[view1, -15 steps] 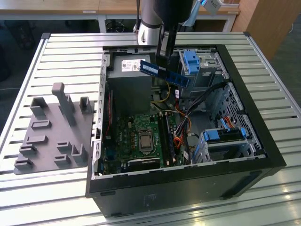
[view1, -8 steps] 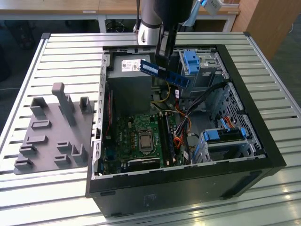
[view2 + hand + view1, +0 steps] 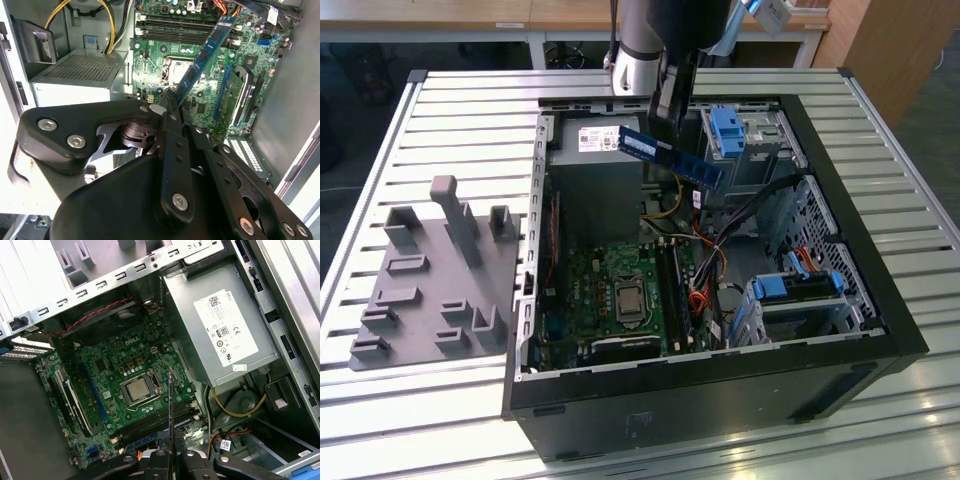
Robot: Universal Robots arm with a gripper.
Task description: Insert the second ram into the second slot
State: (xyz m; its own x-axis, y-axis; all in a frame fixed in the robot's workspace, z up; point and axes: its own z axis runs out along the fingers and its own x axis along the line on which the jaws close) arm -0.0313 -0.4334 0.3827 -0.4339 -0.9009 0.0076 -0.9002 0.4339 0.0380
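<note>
My gripper (image 3: 664, 125) is shut on the second ram (image 3: 672, 158), a long blue memory stick with dark chips. I hold it near its middle, slanting in the air above the open computer case (image 3: 880, 300). In the second wrist view the ram (image 3: 206, 52) reaches out from the gripper (image 3: 172, 101) over the green motherboard (image 3: 165, 75). The first wrist view has the ram (image 3: 170, 400) edge-on, rising from the gripper (image 3: 170, 456). The long dark memory slots (image 3: 673, 290) lie side by side beside the processor socket (image 3: 627, 297), well below the ram. I cannot tell which one is the second slot.
A grey power supply (image 3: 592, 175) fills the case's far corner, with yellow and orange cables (image 3: 665, 212) beside it. Blue-latched drive cages (image 3: 798, 287) stand on the exterior view's right. A grey peg fixture (image 3: 432, 275) lies on the slatted table at the exterior view's left.
</note>
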